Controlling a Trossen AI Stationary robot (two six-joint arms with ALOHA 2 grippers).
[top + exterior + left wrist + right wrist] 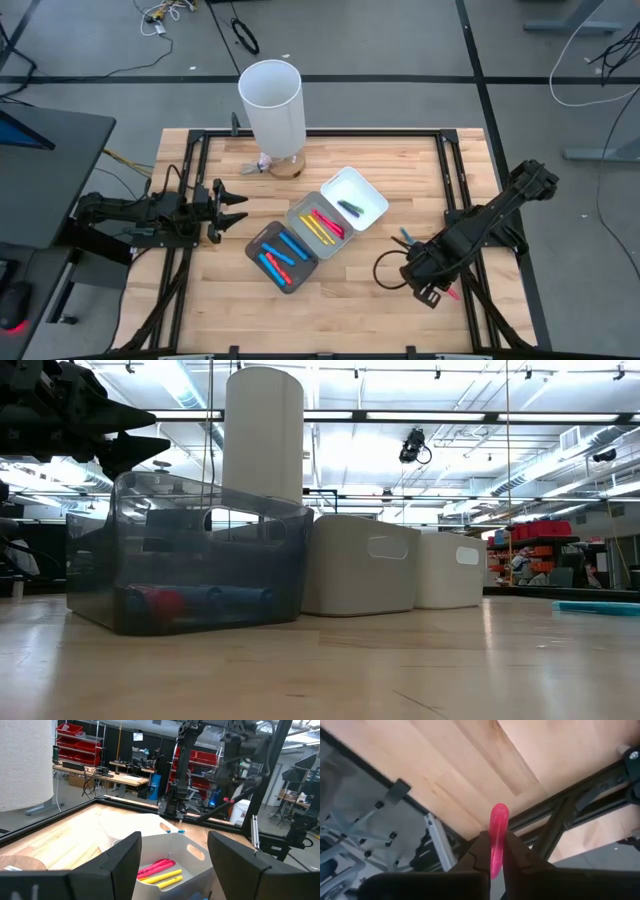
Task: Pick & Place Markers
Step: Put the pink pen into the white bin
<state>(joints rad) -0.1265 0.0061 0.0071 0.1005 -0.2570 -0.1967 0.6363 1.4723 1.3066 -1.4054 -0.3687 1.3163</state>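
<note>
- Near the table's right edge, our right gripper (pixel 492 851) was clamped on a pink marker (pixel 497 836).
- Beside the dark tray (pixel 283 257), our left gripper (pixel 237 207) waited, fingers apart.
- A blue marker (pixel 402 237) lay nearby.

Markers (pixel 195 601) inside dark tray (pixel 190 550); grey and white trays (pixel 360 565) beside.

I can make out no readable text, label, brand, number or sign anywhere I look; the white cylinder (pixel 272 103) is plain; the trays (pixel 360 564) carry no lettering; the far shelving (pixel 75 745) is too small to read.
</note>
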